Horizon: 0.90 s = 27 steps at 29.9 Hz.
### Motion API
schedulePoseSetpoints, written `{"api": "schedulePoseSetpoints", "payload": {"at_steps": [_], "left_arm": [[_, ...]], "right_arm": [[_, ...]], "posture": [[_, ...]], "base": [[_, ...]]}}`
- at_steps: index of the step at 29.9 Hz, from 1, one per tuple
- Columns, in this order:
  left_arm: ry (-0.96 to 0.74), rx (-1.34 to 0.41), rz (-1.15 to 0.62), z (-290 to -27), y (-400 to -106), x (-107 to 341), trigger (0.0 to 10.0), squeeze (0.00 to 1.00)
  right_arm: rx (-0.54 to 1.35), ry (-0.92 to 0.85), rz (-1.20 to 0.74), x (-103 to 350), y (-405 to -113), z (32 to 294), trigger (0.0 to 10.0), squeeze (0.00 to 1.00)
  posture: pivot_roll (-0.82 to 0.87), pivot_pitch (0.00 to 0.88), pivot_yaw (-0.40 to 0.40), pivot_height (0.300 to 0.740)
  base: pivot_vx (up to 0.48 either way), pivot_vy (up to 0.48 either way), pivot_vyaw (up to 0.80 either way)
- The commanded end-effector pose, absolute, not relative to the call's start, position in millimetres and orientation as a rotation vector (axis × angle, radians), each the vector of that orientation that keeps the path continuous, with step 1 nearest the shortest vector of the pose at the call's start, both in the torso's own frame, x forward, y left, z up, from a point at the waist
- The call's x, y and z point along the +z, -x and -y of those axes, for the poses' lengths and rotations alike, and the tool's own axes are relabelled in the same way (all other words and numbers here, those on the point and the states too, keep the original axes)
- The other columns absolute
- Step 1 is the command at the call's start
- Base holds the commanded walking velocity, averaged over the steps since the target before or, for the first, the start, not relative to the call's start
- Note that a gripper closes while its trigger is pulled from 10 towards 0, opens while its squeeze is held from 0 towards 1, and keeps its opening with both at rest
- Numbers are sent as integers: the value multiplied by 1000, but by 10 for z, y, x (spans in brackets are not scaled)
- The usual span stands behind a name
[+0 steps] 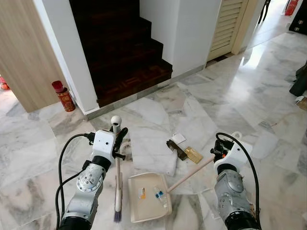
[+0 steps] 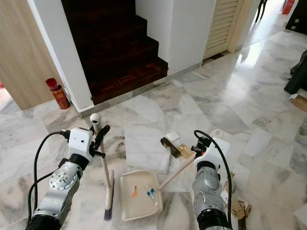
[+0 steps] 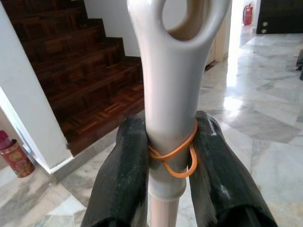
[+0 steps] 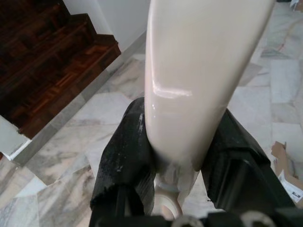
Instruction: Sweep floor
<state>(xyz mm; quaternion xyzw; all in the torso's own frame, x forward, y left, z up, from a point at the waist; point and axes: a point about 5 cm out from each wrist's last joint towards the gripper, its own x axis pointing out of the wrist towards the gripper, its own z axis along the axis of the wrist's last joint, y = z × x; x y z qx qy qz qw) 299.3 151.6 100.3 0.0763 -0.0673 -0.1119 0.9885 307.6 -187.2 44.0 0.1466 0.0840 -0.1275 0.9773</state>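
My left gripper (image 1: 118, 135) is shut on the pale handle of a small broom (image 1: 117, 187) that stands upright, its dark bristles on the marble floor. In the left wrist view the fingers (image 3: 120, 179) clamp the broom handle (image 3: 170, 94), which has an orange rubber band around it. My right gripper (image 1: 219, 152) is shut on the long handle of a cream dustpan (image 1: 144, 197) resting on the floor between the arms. Small bits of litter (image 1: 158, 193) lie in the pan. A dark brown and gold wrapper (image 1: 184, 151) and a white scrap (image 1: 178, 138) lie on the floor beyond the pan.
A dark wooden staircase (image 1: 122, 52) rises straight ahead between white walls. A red canister (image 1: 64, 96) stands by the wall at the left. A louvred door (image 1: 228, 26) is at the back right. Cardboard scraps (image 2: 240, 209) lie by my right side.
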Motion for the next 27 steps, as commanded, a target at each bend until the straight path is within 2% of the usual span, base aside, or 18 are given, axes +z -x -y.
{"api": "schedulePoseSetpoints", "payload": {"at_steps": [1, 5, 10, 27], "left_arm": [[-164, -224, 167, -1511, -3029, 1093, 10000, 0], [-163, -221, 166, -1513, -3032, 1095, 10000, 0], [-163, -219, 165, -1517, -3036, 1099, 10000, 0], [-162, -210, 159, -1531, -3044, 1099, 10000, 0]], "right_arm": [[-248, -305, -122, 570, -3165, 1870, 10000, 0], [-243, -290, -123, 573, -3166, 1868, 10000, 0], [-245, -296, -123, 570, -3167, 1867, 10000, 0], [-251, -317, -121, 589, -3175, 1865, 10000, 0]], "posture": [[45, 0, 14, 740], [46, 0, 11, 740], [47, 0, 11, 740], [49, 0, 6, 740]], "base": [[0, 349, 0], [0, 349, 123], [0, 349, 799], [0, 349, 0]]}}
